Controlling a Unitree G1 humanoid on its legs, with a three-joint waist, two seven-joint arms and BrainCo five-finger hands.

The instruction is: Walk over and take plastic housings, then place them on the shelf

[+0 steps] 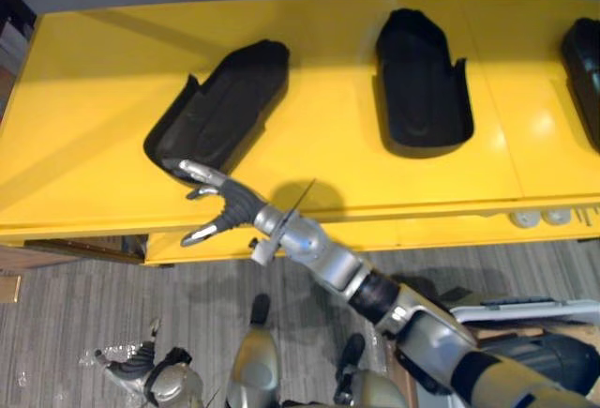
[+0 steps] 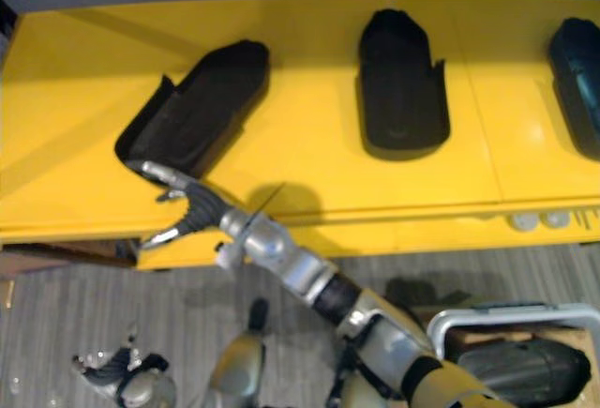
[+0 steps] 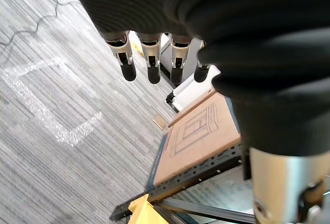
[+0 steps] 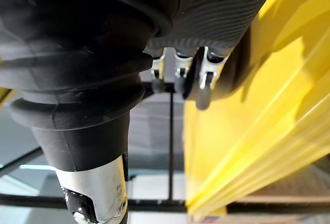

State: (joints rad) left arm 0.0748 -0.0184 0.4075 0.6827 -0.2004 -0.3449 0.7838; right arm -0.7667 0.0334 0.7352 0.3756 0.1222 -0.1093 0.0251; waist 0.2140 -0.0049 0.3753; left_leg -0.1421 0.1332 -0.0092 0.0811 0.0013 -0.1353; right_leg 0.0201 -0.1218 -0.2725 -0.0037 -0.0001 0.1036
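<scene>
While three black plastic housings lie on the yellow shelf (image 1: 94,98), each shows its hollow side upward. The left housing (image 1: 220,103) lies slanted, with its near end close to the front edge of the shelf. The middle housing (image 1: 422,84) lies straight and well apart from it. The third housing (image 1: 583,66) is cut off by the right border, so just a part of it can be seen.

At the lower right, a grey-rimmed bin (image 2: 506,317) stands on the floor (image 1: 94,305). Inside it lies a dark object (image 2: 520,370); it looks like one more housing, but I cannot tell this for sure.

The right hand (image 1: 225,204) is above the near end of the left housing. Its fingers (image 1: 192,169) are straight and spread wide, and the upper one hangs well above the rim of that housing. The thumb points down in front of the shelf edge, so the hand grasps nothing. In the right wrist view the dark cover hides most of the fingers.

The left hand (image 1: 141,363) hangs low over the floor, fingers straight and loose, holding nothing. Its wrist view shows a cardboard box (image 3: 201,136) and white tape marks (image 3: 51,110) on the floor.
</scene>
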